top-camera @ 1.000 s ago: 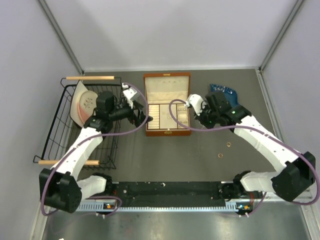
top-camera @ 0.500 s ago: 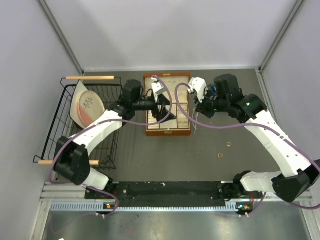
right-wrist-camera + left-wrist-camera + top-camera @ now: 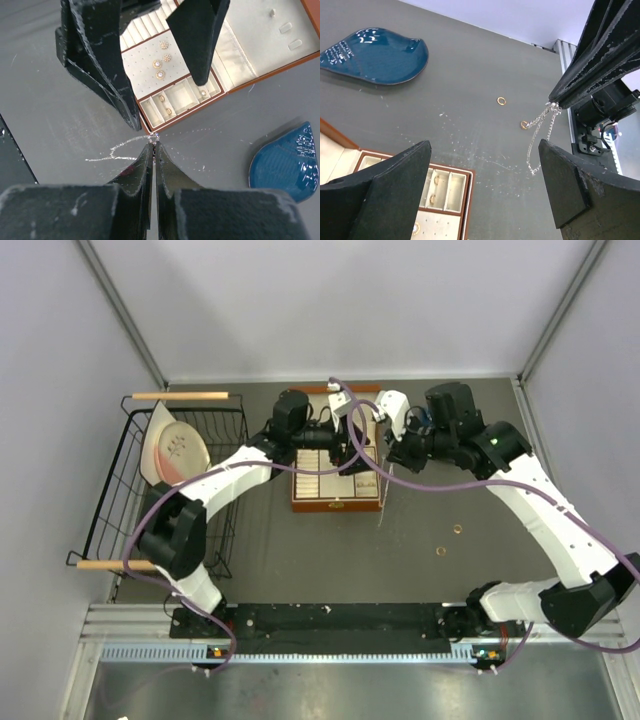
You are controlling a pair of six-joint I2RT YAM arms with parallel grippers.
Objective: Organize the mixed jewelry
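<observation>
Silvery chain necklace (image 3: 540,116) pinched in tightly closed right gripper (image 3: 154,142), dangled above table (image 3: 445,90) just beside wooden box (image 3: 260,45), two gold rings (image 3: 501,101) laid on table nearby, left gripper (image 3: 484,145) spread wide over box.

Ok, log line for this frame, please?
right gripper: shut on chain necklace, dangling | left gripper: open, over open jewelry box | two gold rings: loose on table, outside box
</observation>
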